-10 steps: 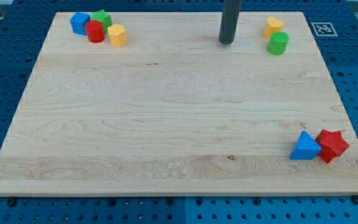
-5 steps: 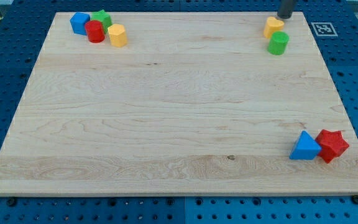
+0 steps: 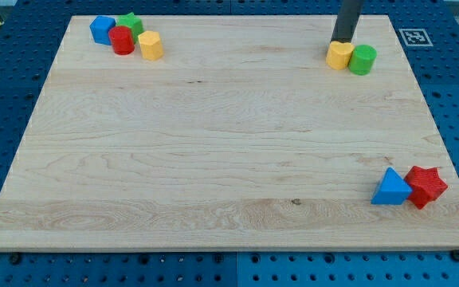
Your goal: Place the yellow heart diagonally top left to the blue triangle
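Note:
The yellow heart [image 3: 340, 55] lies near the view's top right of the wooden board [image 3: 213, 135], touching the green cylinder [image 3: 363, 60] on its right. My tip [image 3: 343, 41] stands right at the heart's top edge, touching it. The blue triangle [image 3: 390, 187] sits far down at the view's bottom right, with the red star [image 3: 426, 186] against its right side.
At the view's top left is a cluster: a blue block [image 3: 101, 29], a green star [image 3: 131, 25], a red cylinder [image 3: 122, 40] and a yellow block [image 3: 151, 45]. A marker tag [image 3: 413, 37] lies off the board's top right corner.
My tip moved right along the top edge, then came down-left onto the yellow heart. The heart has slid down and left; the green cylinder now sits beside it on the right.

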`<state>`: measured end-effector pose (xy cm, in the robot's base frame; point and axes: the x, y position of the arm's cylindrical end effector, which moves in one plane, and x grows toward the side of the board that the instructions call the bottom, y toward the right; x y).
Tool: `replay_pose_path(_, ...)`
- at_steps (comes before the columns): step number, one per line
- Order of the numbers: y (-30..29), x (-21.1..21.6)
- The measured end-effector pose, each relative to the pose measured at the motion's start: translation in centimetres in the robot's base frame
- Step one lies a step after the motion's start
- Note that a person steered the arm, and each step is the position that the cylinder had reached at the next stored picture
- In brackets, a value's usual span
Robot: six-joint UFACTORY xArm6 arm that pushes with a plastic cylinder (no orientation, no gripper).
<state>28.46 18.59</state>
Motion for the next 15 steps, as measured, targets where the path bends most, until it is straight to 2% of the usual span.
replay_pose_path(6,-2.7,8.6)
replay_pose_path(12,-3.3,21.3)
replay_pose_path(13,-3.4,21.6)
replay_pose_path(15,-6.0,12.7)
